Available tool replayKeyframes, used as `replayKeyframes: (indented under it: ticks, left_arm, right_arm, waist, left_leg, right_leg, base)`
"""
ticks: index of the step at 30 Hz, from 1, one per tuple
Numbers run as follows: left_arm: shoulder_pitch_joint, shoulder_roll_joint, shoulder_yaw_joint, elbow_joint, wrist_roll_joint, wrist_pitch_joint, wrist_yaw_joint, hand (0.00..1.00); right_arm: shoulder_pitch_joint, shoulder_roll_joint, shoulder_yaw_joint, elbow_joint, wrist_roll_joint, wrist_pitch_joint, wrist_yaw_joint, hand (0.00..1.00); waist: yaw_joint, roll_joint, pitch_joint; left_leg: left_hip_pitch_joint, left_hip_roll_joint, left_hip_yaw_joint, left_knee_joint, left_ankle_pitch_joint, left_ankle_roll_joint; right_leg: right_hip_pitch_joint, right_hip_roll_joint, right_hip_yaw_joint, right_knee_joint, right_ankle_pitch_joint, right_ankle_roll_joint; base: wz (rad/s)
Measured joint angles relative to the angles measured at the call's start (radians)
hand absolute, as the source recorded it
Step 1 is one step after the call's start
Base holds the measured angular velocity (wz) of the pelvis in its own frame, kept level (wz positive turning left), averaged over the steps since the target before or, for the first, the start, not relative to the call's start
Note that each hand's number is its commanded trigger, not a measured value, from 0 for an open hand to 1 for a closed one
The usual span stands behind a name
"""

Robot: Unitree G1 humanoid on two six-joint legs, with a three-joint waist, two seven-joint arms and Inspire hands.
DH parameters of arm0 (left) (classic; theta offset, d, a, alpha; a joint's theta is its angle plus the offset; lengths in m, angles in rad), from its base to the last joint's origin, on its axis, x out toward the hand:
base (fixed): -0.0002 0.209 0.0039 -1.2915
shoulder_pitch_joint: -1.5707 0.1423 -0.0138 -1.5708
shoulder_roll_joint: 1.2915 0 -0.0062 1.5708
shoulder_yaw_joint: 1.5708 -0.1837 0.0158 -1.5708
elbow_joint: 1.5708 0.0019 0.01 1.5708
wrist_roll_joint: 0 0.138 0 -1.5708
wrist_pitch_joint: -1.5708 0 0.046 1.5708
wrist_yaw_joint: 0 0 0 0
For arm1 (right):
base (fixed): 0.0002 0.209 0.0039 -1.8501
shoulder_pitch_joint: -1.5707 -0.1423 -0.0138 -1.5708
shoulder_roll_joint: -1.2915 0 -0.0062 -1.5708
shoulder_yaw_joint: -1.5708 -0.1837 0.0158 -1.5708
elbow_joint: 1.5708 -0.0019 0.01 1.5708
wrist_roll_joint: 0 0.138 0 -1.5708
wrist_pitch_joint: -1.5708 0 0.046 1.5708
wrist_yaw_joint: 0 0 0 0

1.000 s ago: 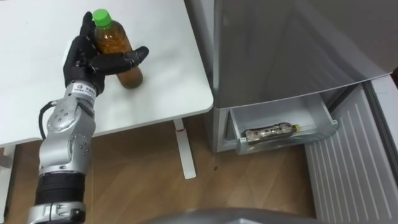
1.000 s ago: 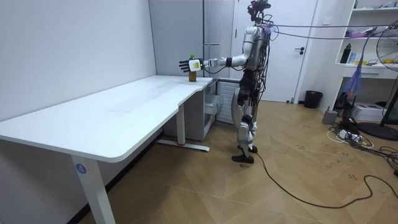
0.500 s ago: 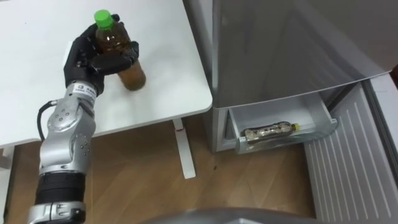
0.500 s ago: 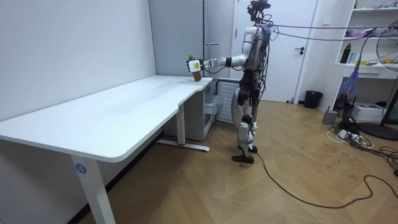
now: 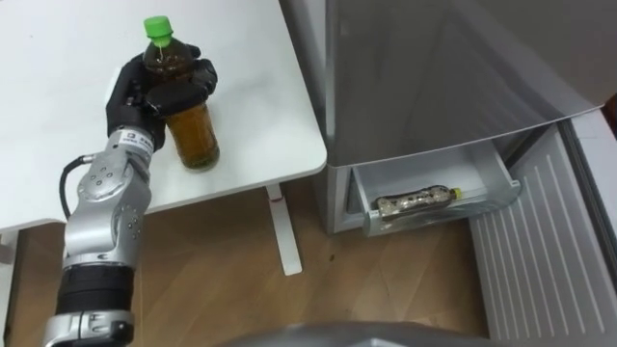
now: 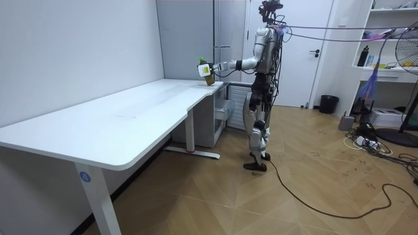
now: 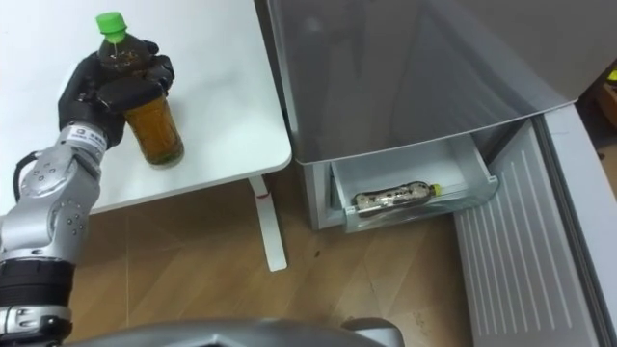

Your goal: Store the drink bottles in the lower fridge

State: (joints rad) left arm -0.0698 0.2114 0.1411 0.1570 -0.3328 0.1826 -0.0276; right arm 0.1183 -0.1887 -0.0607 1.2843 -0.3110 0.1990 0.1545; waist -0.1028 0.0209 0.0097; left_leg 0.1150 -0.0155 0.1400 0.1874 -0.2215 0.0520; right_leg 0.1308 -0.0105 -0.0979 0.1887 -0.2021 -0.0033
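Observation:
A bottle of brown tea [image 5: 196,137] with a green cap stands upright on the white table [image 5: 265,92], near its right front corner. My left hand [image 5: 154,92] has its fingers curled round the bottle's shoulder and neck. In the room view the bottle [image 6: 208,77] still rests on the tabletop. To the right, the grey fridge's [image 5: 434,67] lower drawer [image 5: 503,181] is pulled out. A second drink bottle [image 5: 415,201] lies on its side in it.
The fridge's lower door [image 5: 540,260] hangs open at the right over the wooden floor. A white table leg [image 5: 282,231] stands between the table and the fridge. In the room view I stand by the table's far end, next to the fridge.
My left hand has shut round the bottle, which was between straight fingers a second ago. The bottle has come nearer the table's front edge.

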Motion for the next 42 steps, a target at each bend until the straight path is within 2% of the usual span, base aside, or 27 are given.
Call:
replayKeyframes:
  ticks: [5,11,20,23,25,28,30,35,37,40,42]
  left_arm:
    - [0.0,0.0,0.0,0.0,-0.001,0.002,0.002,1.0]
    - [0.0,0.0,-0.001,-0.002,-0.002,0.002,0.008,1.0]
    - [0.002,-0.003,-0.049,-0.016,-0.007,0.002,0.02,1.0]
    - [0.02,-0.014,-0.067,-0.056,0.002,0.009,0.016,1.0]
    - [0.053,-0.04,-0.069,-0.095,0.0,0.009,0.003,1.0]
    - [0.093,-0.045,-0.089,-0.135,-0.005,0.009,-0.008,1.0]
    - [0.098,-0.048,-0.091,-0.14,-0.012,0.009,-0.011,1.0]
    - [0.108,-0.056,-0.091,-0.16,-0.044,0.009,0.006,1.0]
    - [0.117,-0.068,-0.092,-0.181,-0.051,0.009,0.009,1.0]
    - [0.128,-0.076,-0.109,-0.182,-0.08,0.008,0.012,1.0]
    - [0.146,-0.087,-0.116,-0.182,-0.11,0.003,0.013,1.0]
  right_arm:
    - [0.001,0.0,0.0,-0.001,0.0,0.0,0.0,0.0]
    - [0.001,0.001,0.0,-0.003,0.0,0.0,0.0,0.0]
    - [0.001,0.002,0.026,0.001,0.0,0.0,-0.003,0.0]
    - [-0.001,0.003,0.035,-0.002,-0.009,0.004,-0.003,0.0]
    - [-0.001,0.003,0.039,-0.004,-0.008,0.011,-0.003,0.0]
    - [-0.002,0.004,0.04,-0.011,-0.008,0.01,-0.008,0.0]
    - [-0.013,0.006,0.04,-0.011,-0.008,0.008,-0.014,0.0]
    - [-0.043,0.006,0.04,-0.016,-0.005,-0.008,-0.04,0.0]
    - [-0.058,0.007,0.043,-0.016,0.02,-0.017,-0.048,0.0]
    - [-0.066,0.011,0.088,-0.017,0.105,-0.038,-0.065,0.0]
    - [-0.066,0.017,0.107,-0.015,0.127,-0.038,-0.084,0.0]
  waist:
    - [0.0,-0.001,-0.0001]
    - [0.0,-0.008,-0.0052]
    - [0.011,-0.01,-0.0078]
    - [0.022,-0.01,-0.0085]
    - [0.026,-0.011,-0.0087]
    - [0.03,-0.012,-0.0091]
    - [0.038,-0.013,-0.0084]
    - [0.058,-0.014,-0.0088]
    - [0.06,-0.015,-0.0083]
    - [0.081,-0.019,-0.0064]
    - [0.084,-0.026,-0.006]
  left_leg:
    - [0.0,0.0,0.0,-0.001,0.0,0.0]
    - [-0.001,0.0,-0.001,-0.001,0.0,0.0]
    - [0.001,-0.001,-0.002,0.0,0.0,0.0]
    - [-0.001,-0.001,-0.002,-0.002,0.0,0.0]
    - [0.0,0.0,-0.003,-0.002,0.0,0.0]
    - [0.0,0.0,-0.012,0.002,0.001,0.0]
    - [0.0,0.0,-0.012,0.004,0.001,-0.001]
    - [-0.006,0.0,-0.013,0.004,0.001,-0.001]
    - [-0.017,-0.001,-0.017,0.011,0.001,-0.001]
    - [-0.018,-0.002,-0.025,0.014,0.001,-0.001]
    - [-0.018,-0.002,-0.037,0.017,0.001,-0.001]
  right_leg:
    - [0.0,0.0,-0.001,0.0,0.0,0.0]
    - [0.0,0.0,-0.002,0.0,0.0,0.0]
    - [0.002,0.0,-0.002,-0.001,0.0,0.0]
    - [0.001,-0.001,-0.014,-0.001,0.0,0.0]
    - [0.009,-0.003,-0.021,-0.002,0.0,0.0]
    - [0.012,-0.008,-0.041,-0.002,0.0,0.0]
    - [0.009,-0.01,-0.043,-0.004,0.0,0.0]
    - [0.012,-0.009,-0.059,-0.005,0.0,0.0]
    - [0.012,-0.009,-0.074,-0.005,0.0,0.0]
    - [0.014,-0.011,-0.082,-0.005,0.0,0.0]
    - [0.017,-0.015,-0.093,-0.005,0.0,0.0]
  base:
    - [0.0]
    - [0.0]
    - [0.0]
    - [0.0]
    - [0.02]
    - [0.1]
    - [0.03]
    - [0.01]
    - [0.08]
    - [0.08]
    - [0.15]
